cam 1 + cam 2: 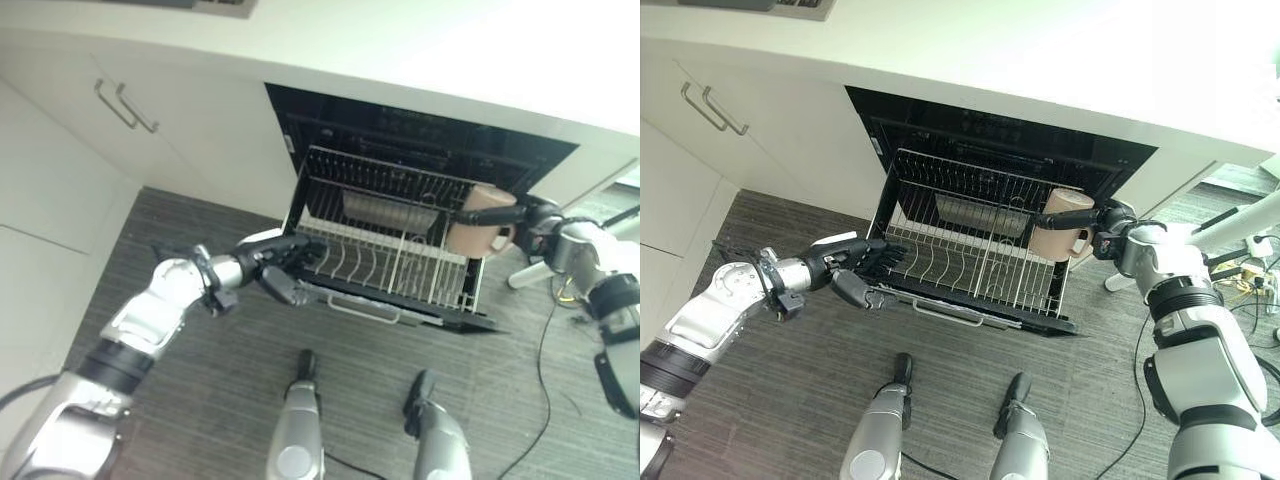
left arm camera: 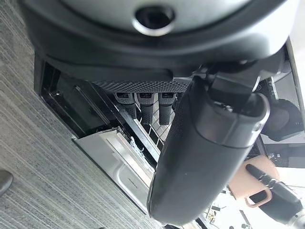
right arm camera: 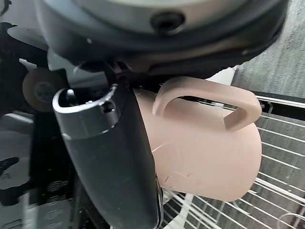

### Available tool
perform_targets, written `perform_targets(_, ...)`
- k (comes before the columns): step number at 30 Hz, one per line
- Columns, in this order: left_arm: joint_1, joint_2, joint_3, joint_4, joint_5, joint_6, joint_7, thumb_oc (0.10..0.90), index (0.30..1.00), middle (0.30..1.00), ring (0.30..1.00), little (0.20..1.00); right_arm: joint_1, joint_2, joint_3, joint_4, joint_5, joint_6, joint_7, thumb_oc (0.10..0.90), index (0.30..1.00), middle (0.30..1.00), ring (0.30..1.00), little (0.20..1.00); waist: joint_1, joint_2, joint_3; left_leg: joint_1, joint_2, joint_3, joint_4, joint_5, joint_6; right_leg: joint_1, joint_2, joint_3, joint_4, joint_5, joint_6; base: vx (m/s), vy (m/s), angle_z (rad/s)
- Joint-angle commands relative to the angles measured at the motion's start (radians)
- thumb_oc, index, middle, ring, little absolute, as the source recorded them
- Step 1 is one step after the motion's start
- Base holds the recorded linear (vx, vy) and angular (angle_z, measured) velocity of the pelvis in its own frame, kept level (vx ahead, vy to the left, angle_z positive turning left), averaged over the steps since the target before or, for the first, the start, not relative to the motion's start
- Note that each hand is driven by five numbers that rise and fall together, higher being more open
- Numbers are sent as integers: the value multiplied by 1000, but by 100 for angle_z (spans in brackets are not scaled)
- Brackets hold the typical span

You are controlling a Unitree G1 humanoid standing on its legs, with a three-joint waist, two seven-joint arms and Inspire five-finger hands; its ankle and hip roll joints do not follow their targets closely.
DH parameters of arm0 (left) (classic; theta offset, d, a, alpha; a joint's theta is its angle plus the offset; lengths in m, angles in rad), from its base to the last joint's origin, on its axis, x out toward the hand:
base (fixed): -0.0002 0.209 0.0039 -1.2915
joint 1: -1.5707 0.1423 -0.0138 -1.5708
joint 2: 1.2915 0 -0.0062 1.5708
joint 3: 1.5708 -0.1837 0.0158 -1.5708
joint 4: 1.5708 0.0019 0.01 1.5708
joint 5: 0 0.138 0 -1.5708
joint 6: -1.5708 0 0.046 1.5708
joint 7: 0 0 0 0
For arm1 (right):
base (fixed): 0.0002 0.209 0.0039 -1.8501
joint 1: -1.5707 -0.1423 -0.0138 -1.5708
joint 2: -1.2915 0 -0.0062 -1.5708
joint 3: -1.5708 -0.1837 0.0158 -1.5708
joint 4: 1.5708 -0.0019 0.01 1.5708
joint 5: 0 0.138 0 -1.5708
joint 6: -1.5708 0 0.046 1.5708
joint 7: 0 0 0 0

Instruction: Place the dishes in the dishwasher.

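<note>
Your right wrist view is showing the mug's (image 3: 205, 157) handle clearly. Your right hand (image 1: 1087, 222) is gripping that mug over the rack (image 1: 970, 250); your left hand (image 1: 280, 262) is resting straight-fingered on the rack's front edge.

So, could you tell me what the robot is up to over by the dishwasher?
It is loading the dishwasher. The right hand grips a pink mug and holds it over the right side of the pulled-out wire rack. The left hand rests with its fingers at the rack's front left corner. The rack sits out over the open door, and the mug is not yet set down.
</note>
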Motion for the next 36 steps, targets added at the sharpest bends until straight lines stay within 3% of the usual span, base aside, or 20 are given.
perform_targets(1, 18, 74, -6, -11, -49, 2, 26, 800, 900, 900, 900, 900, -88, -34, -12, -31, -1, -80, -14, 400, 300, 300, 300, 300, 12, -24, -20, 11, -11, 47, 80, -136, 15, 27, -8, 35, 18, -93, 46, 0, 0, 0)
perform_targets(5, 19, 65, -5, -17, -54, 1, 34, 800, 900, 900, 900, 900, -85, -18, -10, -21, -44, -64, -16, 400, 300, 300, 300, 300, 10, -14, -12, 6, -14, 49, 80, -134, 16, 17, -9, 36, 18, -91, 46, 0, 0, 0)
perform_targets(9, 25, 61, -5, -22, -66, 1, 54, 800, 900, 900, 900, 900, -87, -5, 16, 1, -114, -89, -31, 400, 300, 300, 300, 300, 6, -3, -3, 3, -15, 51, 80, -132, 17, 10, -9, 40, 18, -89, 44, -19, 33, 1)
perform_targets(15, 16, 60, -2, -32, -78, 6, 60, 800, 900, 900, 900, 900, -102, -2, 14, 16, -105, -114, -53, 400, 300, 300, 300, 300, 3, 7, 9, -4, -18, 53, 80, -128, 17, 2, -9, 41, 18, -86, 45, -34, 24, -1)
perform_targets(17, 21, 58, -6, -30, -78, -2, 63, 800, 900, 900, 900, 900, -100, 2, 19, 11, -171, -151, -80, 800, 900, 900, 900, 900, 2, 10, 8, -4, -20, 54, 80, -128, 18, -1, -11, 40, 18, -83, 46, 0, 0, 0)
perform_targets(25, 38, 51, 1, -42, -85, -11, 77, 800, 900, 900, 900, 900, -103, 9, 25, -54, -179, -227, -141, 800, 900, 900, 900, 900, -5, 19, 11, -3, -18, 62, 80, -125, 16, -3, -13, 40, 18, -80, 47, -19, 17, 0)
perform_targets(36, 86, 53, 17, -64, -90, -26, 93, 800, 900, 900, 900, 900, -99, -25, 10, -133, -165, -267, -170, 800, 900, 900, 900, 900, -9, 18, 2, 4, -15, 66, 80, -126, 14, 4, -15, 35, 18, -80, 48, 0, 0, 0)
